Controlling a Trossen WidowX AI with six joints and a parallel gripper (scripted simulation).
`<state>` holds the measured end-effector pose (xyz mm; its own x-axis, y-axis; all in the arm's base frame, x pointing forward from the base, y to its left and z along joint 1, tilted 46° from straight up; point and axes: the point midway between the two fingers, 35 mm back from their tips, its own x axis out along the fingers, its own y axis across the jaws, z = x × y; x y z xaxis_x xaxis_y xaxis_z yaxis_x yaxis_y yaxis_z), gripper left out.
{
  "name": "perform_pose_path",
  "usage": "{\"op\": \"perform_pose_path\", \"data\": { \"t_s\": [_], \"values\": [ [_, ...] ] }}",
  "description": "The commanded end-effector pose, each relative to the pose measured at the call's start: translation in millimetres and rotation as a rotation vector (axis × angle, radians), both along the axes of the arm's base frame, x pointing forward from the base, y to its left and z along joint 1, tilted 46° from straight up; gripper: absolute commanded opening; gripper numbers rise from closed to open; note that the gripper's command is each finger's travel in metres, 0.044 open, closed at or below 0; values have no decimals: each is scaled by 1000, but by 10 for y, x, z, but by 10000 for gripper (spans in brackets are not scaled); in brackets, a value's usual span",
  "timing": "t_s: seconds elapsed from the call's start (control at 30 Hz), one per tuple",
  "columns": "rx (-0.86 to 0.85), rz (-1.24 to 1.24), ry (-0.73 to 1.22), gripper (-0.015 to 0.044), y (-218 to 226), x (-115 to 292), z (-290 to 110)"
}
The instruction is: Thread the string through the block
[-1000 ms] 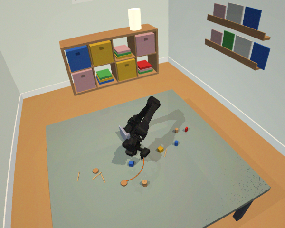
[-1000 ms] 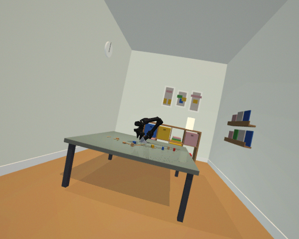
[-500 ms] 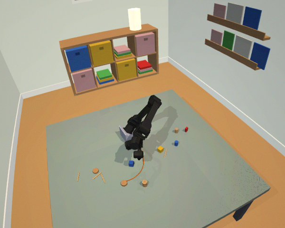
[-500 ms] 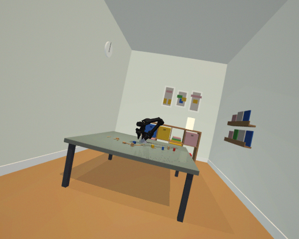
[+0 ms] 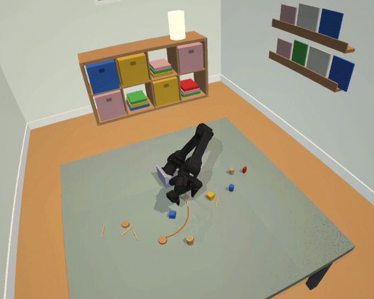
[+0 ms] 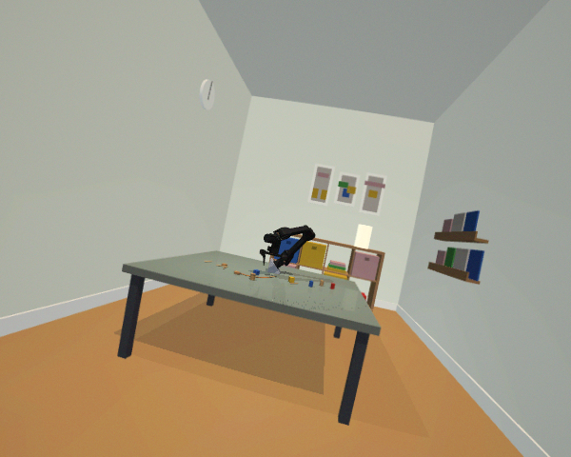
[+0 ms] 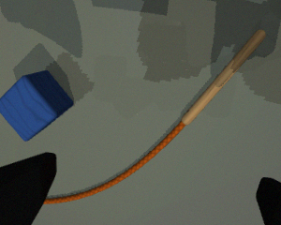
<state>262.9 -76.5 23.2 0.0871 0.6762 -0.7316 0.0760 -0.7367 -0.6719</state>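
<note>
The thin wooden stick lies flat on the table. An orange string curves from it to a round wooden button. The wooden block with a hole stands just right of that button. My gripper is open and empty. It hangs low over the table, pointing down, with the stick's string end and the string between and ahead of its fingers. In the wrist view the stick lies at the upper right and touches neither finger.
A blue cube lies close to the left finger. A yellow cube and a loose stick lie to the right. A second button and loose sticks lie far left. Small cylinders stand further right.
</note>
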Motion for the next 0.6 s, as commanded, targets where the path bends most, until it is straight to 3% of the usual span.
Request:
{"op": "perform_pose_path", "data": {
  "t_s": [0.0,0.37,0.57],
  "values": [
    [84,-375,381,440,196,-114,61],
    [84,-375,381,440,196,-114,61],
    [84,-375,381,282,196,-114,61]
  ]
}}
